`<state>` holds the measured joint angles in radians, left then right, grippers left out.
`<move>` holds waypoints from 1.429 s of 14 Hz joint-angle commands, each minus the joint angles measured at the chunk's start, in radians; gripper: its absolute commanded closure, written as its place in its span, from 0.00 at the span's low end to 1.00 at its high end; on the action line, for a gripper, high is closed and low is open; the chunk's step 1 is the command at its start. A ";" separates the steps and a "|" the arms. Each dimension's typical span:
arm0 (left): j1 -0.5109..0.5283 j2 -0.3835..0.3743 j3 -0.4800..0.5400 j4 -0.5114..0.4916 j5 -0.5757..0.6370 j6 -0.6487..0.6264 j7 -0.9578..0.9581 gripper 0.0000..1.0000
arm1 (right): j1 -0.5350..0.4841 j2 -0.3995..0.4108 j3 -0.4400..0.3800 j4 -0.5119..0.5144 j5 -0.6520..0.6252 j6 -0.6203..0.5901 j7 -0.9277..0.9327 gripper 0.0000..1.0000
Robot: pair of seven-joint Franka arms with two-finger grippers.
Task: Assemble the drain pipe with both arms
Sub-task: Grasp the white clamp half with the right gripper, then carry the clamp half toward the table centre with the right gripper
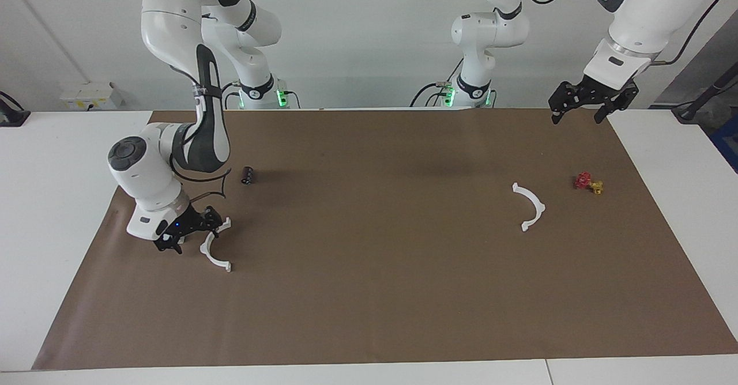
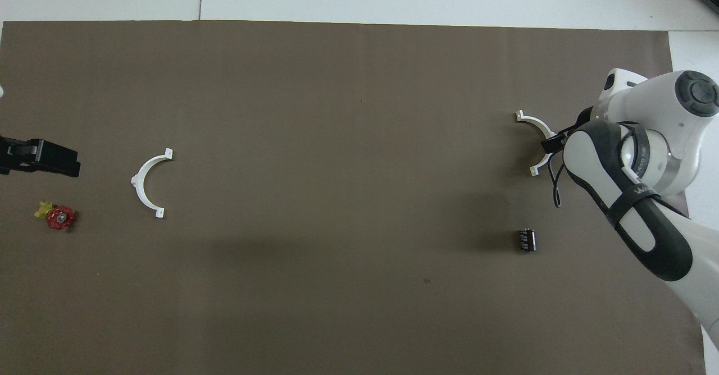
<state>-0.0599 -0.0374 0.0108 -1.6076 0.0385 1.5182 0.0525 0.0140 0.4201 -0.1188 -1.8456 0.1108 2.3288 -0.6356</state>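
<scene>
Risk: my right claw (image 1: 190,230), low at one arc (image 1: 214,252) near the grey block — grip open — may nudge it. Left claw (image 1: 587,104), spread, waits; other arc (image 1: 530,205) lies on the desk (image 1: 369,293).

Right arm (image 2: 635,178) hides grey block & part of pipe arc (image 2: 533,122); jaws open.

Two thin white half-circle drain pipe halves with small end tabs lie flat on the brown mat, well apart. One half (image 1: 214,248) (image 2: 538,139) lies toward the right arm's end, bulging toward 9 o'clock in the facing view. The other half (image 1: 531,206) (image 2: 148,182) lies toward the left arm's end, bulging toward 3 o'clock there.
</scene>
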 commanded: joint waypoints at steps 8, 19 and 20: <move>0.005 -0.026 0.002 -0.029 -0.014 0.005 -0.005 0.00 | -0.008 0.046 0.007 -0.009 0.084 0.084 -0.088 0.90; 0.005 -0.026 0.002 -0.029 -0.015 0.005 -0.005 0.00 | 0.194 -0.024 0.002 0.233 -0.061 -0.281 0.506 1.00; 0.005 -0.026 0.002 -0.029 -0.014 0.005 -0.005 0.00 | 0.249 -0.024 0.004 0.244 -0.080 -0.296 0.622 1.00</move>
<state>-0.0599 -0.0374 0.0108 -1.6076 0.0385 1.5182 0.0525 0.1740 0.4025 -0.1126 -1.6116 0.0821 2.0589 -0.2046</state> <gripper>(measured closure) 0.000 0.793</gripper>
